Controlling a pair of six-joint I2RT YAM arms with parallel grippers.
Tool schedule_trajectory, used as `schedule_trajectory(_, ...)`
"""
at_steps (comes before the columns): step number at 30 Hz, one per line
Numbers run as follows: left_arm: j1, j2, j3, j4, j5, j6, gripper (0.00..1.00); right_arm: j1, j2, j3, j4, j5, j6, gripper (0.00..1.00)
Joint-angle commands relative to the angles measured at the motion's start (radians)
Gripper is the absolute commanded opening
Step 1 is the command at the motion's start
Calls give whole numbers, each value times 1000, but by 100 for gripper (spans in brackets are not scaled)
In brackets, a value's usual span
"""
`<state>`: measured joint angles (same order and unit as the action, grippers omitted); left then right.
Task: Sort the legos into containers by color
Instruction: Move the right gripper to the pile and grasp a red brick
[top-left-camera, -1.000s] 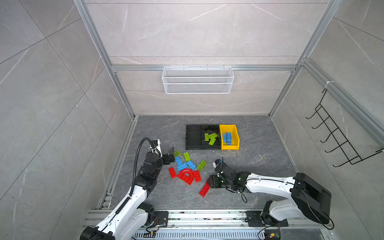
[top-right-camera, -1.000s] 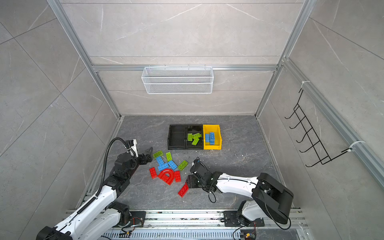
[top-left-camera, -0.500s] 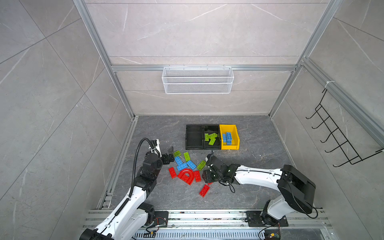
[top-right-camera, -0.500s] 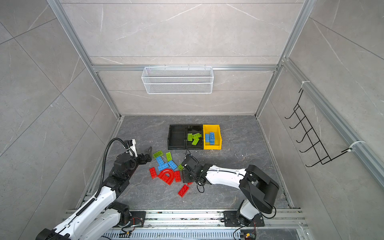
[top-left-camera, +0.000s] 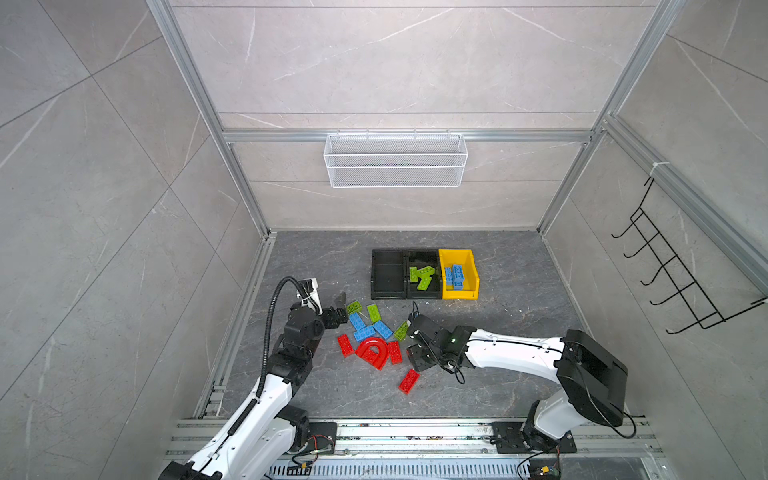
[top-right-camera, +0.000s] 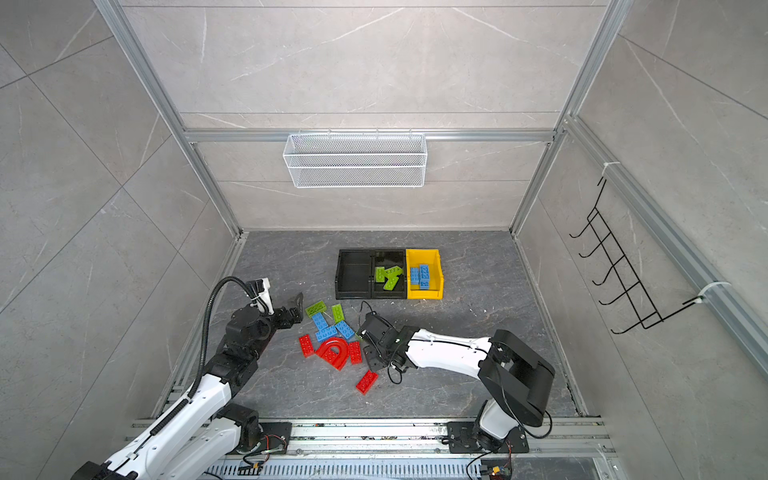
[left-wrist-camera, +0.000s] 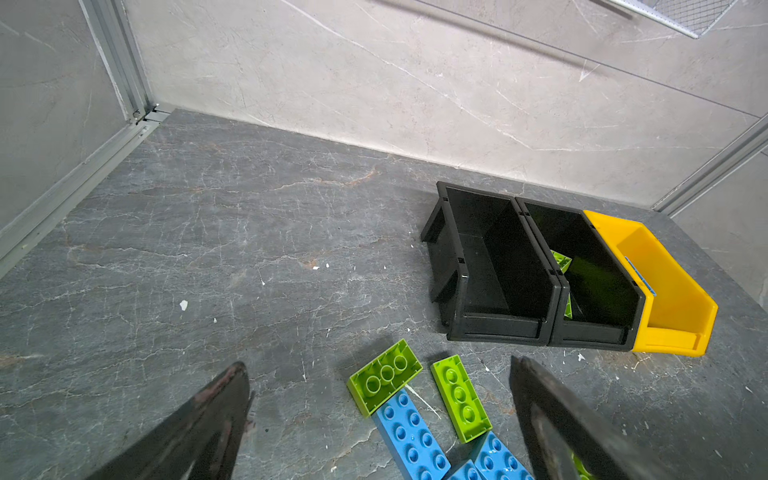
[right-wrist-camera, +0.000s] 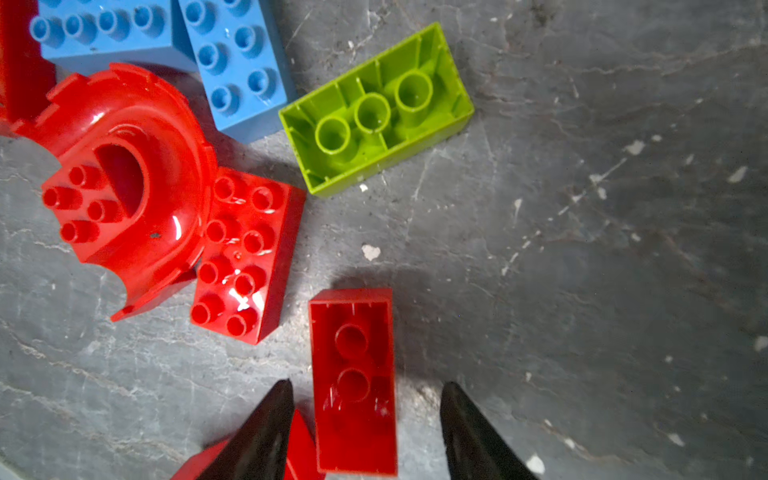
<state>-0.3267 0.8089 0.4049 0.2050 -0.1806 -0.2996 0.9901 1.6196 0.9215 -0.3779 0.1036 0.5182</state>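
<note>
Right gripper (right-wrist-camera: 365, 384) is down low, jaws parted on either side of a red brick (right-wrist-camera: 353, 332) lying hollow side up on the grey floor (right-wrist-camera: 582, 249), with a gap showing on each flank. Just beyond it, a studded red brick (right-wrist-camera: 245, 257) touches the red arch (right-wrist-camera: 124, 187). An upturned green brick (right-wrist-camera: 376, 112) sits close by, a blue brick (right-wrist-camera: 237, 54) just beside it.

The right hand (right-wrist-camera: 365, 419) hides most of one red lego (right-wrist-camera: 301, 446).
</note>
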Motion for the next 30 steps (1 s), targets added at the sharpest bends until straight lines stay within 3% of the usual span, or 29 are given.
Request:
schedule_trajectory(1, 3, -9, 0, 18, -5, 6, 100, 9, 44, 36, -41, 38, -30, 58)
schedule_trajectory(9, 3, -5, 2, 16, -8, 6, 100, 11, 71, 68, -87, 77, -37, 50)
schedule_trajectory(15, 3, 2, 2, 20, -9, 6, 100, 10, 47, 43, -61, 83, -28, 38)
schedule_trajectory(19, 3, 5, 5, 19, -6, 6, 100, 10, 33, 44, -60, 66, -17, 38)
schedule_trajectory(23, 3, 3, 3, 20, -6, 6, 100, 10, 59, 50, -59, 71, -15, 50)
schedule_trajectory(27, 3, 4, 9, 12, -3, 6, 100, 11, 97, 64, -59, 51, -13, 49)
schedule_trajectory(30, 2, 0, 9, 11, -3, 4, 100, 10, 99, 63, -59, 64, -13, 44)
